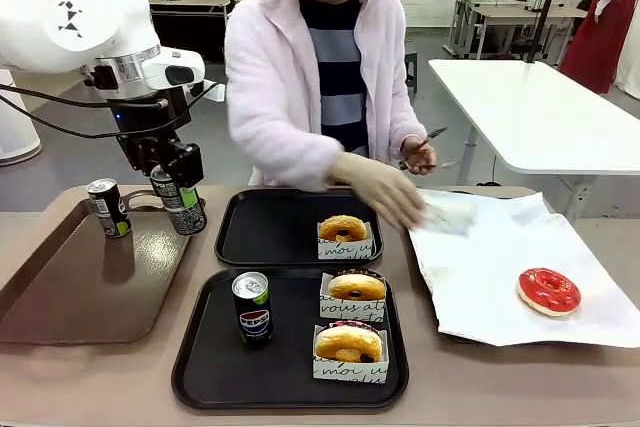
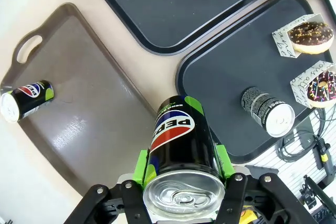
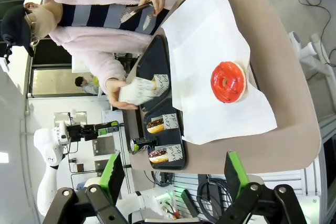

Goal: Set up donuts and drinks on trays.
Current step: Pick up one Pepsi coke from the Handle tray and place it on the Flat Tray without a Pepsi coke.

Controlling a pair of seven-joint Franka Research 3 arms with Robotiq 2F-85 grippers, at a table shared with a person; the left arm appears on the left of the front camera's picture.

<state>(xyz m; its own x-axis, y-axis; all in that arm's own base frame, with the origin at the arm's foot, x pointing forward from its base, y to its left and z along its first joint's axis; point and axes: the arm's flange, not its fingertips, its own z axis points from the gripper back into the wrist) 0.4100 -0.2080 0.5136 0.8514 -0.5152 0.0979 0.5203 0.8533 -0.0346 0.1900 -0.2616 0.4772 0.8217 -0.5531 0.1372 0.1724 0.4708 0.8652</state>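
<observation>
Left claw: the left claw (image 2: 181,163) is pinching a dark Pepsi can (image 2: 178,140) between its green pads and holding it slightly tilted over the brown tray (image 1: 60,297).
Right claw: the right claw (image 3: 174,176) is hanging spread, with nothing between its pads.
Writing: "PEPSI" is showing in black on the pinched can. The tray can (image 1: 251,307) is showing the same logo, and the paper holders are carrying script with "vous" and "moi" readable.
Cans: three are showing. One is in the left claw, the tray can is standing on the near black tray (image 1: 215,367), and a third can (image 1: 107,207) is standing on the brown tray.
Donuts: four are showing. Two golden ones are sitting in holders on the near black tray and one on the far black tray (image 1: 265,232). A red-iced donut (image 1: 549,290) is lying bare on the white paper (image 1: 480,277).
Person: a hand (image 1: 385,192) is reaching over the paper, holding an empty holder (image 1: 447,215).
Surface: a tan tabletop (image 1: 100,387) is carrying everything.
Room: white tables and other benches are standing behind the person.
</observation>
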